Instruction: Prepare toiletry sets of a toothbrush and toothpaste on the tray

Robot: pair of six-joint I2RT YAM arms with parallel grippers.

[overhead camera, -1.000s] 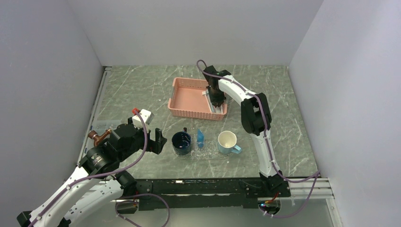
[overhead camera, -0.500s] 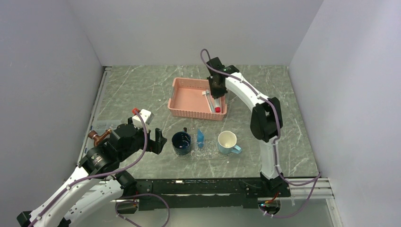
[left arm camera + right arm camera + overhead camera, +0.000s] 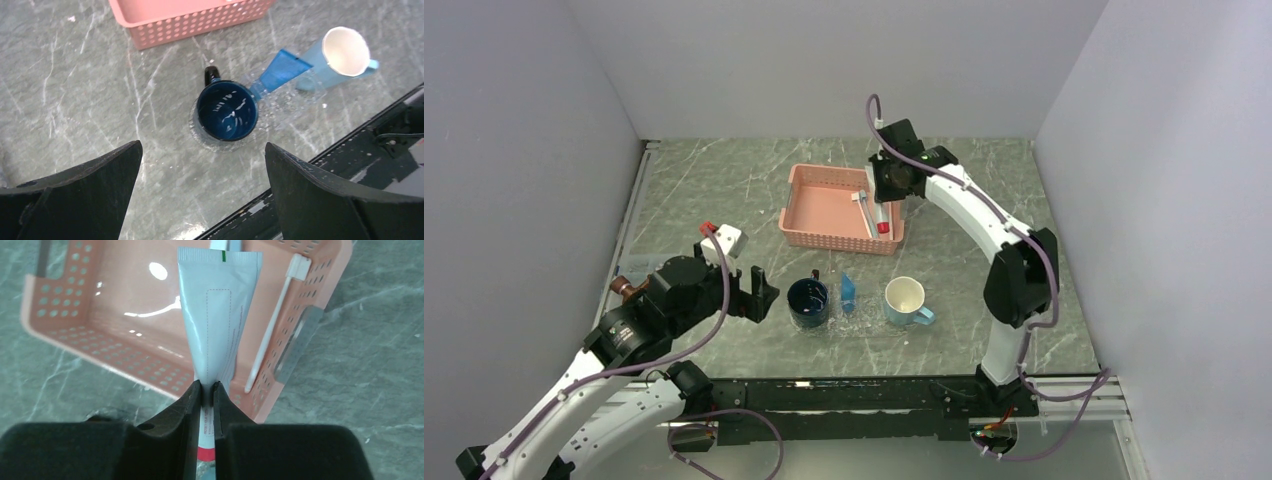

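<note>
The right tool (image 3: 207, 390) was shut tight on a white toothpaste tube (image 3: 219, 305), so the tube hung over the pink basket (image 3: 65, 315). A toothbrush (image 3: 270, 335) lay in the basket, just right of the tool. The left tool (image 3: 201, 147) was wide open, holding nothing. Under it, a dark mug (image 3: 226, 111) and a blue toothpaste (image 3: 280, 72) sat on the tray (image 3: 290, 106).

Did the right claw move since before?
Yes. The right gripper has risen from inside the pink basket to above its far right corner, carrying a white tube.
</note>
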